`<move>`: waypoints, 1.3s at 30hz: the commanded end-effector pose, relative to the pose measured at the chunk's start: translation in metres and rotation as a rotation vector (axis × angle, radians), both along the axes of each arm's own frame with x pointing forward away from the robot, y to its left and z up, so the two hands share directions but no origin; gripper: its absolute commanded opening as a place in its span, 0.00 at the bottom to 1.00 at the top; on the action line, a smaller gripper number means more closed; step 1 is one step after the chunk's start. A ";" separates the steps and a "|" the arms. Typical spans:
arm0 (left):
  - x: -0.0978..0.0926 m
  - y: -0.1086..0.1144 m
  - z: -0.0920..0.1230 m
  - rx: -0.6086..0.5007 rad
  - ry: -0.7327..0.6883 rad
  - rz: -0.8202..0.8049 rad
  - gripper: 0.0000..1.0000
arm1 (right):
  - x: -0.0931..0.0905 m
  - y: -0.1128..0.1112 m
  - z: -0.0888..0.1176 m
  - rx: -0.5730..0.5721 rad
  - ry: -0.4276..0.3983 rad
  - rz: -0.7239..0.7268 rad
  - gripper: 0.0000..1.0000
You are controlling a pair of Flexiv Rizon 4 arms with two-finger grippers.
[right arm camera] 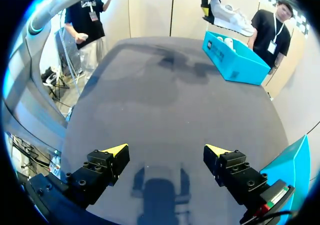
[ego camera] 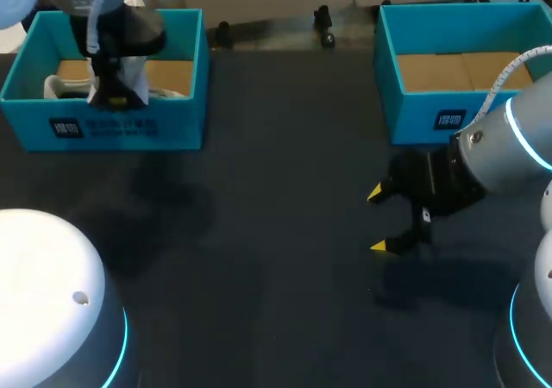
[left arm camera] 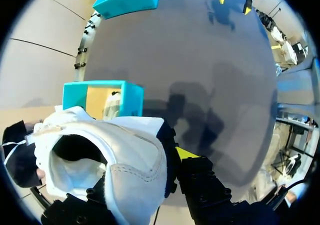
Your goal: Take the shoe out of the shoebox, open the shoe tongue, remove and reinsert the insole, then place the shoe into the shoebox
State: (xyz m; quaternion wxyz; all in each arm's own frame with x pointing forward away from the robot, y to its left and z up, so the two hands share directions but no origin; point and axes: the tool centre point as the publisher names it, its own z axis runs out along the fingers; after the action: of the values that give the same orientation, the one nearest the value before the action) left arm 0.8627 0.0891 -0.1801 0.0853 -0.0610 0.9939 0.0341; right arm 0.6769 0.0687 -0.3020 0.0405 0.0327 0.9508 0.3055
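A white shoe [ego camera: 136, 84] hangs over the left teal shoebox [ego camera: 129, 129], with my left gripper [ego camera: 109, 90] shut on its heel end. In the left wrist view the shoe [left arm camera: 125, 160] fills the space between the fingers, its opening facing outward. One yellow fingertip [left arm camera: 186, 152] shows beside it, and the shoebox [left arm camera: 102, 91] lies below. My right gripper [ego camera: 379, 220] hovers open over the dark table, well right of the shoe, with nothing in it. From the right wrist the held shoe [right arm camera: 230, 12] is seen far ahead, above the shoebox [right arm camera: 235, 60]. The right gripper [right arm camera: 166, 151] is open there too.
A second teal shoebox [ego camera: 431, 103] with a cardboard floor stands at the back right, just behind my right gripper. Another white shoe [ego camera: 56, 84] lies inside the left box. Dark tabletop [ego camera: 276, 233] stretches between the two boxes.
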 end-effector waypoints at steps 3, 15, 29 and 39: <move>0.020 0.033 0.001 -0.009 -0.008 -0.014 0.00 | -0.002 -0.001 0.000 0.000 -0.003 -0.001 1.00; 0.058 0.081 -0.008 0.026 -0.024 -0.099 0.00 | -0.002 -0.001 0.000 0.000 -0.003 -0.001 1.00; 0.125 0.116 -0.027 0.024 -0.057 -0.057 0.00 | -0.002 -0.001 0.000 0.000 -0.003 -0.001 1.00; 0.168 0.132 -0.035 -0.013 -0.050 -0.031 0.00 | -0.002 -0.001 0.000 0.000 -0.003 -0.001 1.00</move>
State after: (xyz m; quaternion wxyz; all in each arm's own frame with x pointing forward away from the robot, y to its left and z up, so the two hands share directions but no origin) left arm 1.0088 0.2170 -0.2128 0.1223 -0.0431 0.9912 0.0287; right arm 0.6769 0.0688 -0.3020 0.0405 0.0325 0.9508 0.3055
